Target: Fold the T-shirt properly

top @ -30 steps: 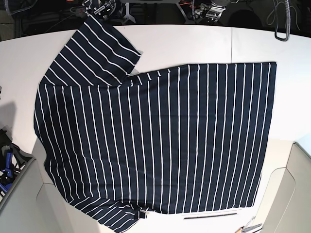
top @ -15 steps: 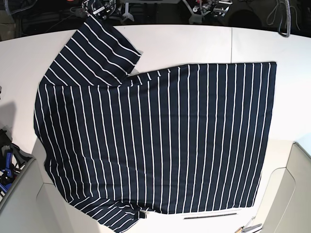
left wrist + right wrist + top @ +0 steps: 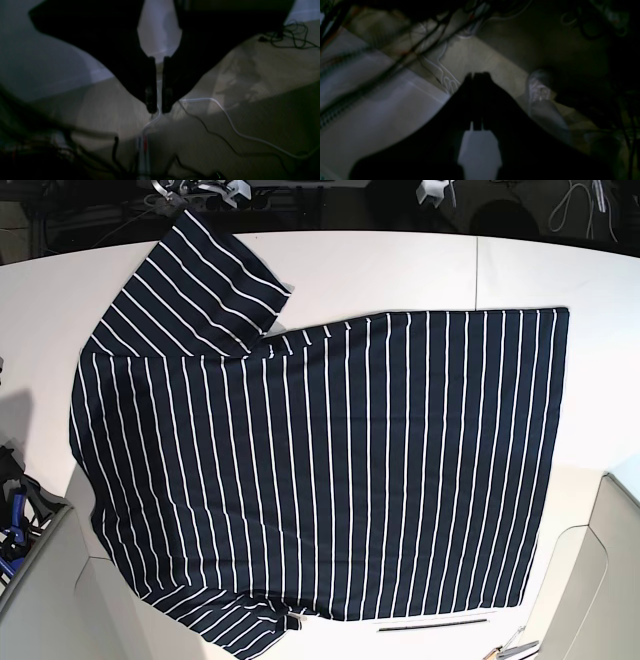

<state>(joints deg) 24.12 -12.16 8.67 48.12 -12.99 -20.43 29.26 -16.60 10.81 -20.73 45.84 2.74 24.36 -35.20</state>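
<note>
The T-shirt [image 3: 330, 470], dark navy with thin white stripes, lies spread flat on the white table [image 3: 400, 270]. One sleeve [image 3: 205, 285] points to the far left and the other [image 3: 240, 625] lies at the near edge. Neither gripper touches it. In the left wrist view my left gripper [image 3: 159, 110] hangs past the table's edge [image 3: 50, 67] over the floor, its fingers almost together with nothing between them. My right gripper [image 3: 477, 74] is shut and empty, also beyond the table's edge [image 3: 370, 130]. Only scraps of the arms show at the base view's top.
A thin dark strip [image 3: 435, 623] lies by the shirt's near hem. Blue-handled tools [image 3: 15, 525] sit at the left edge, above a grey bin [image 3: 40, 590]; another bin [image 3: 600, 570] stands at lower right. Cables [image 3: 225, 117] and a shoe [image 3: 540, 87] are on the floor.
Both arms have drawn back toward the far edge, nearly leaving the base view. The T-shirt has not moved.
</note>
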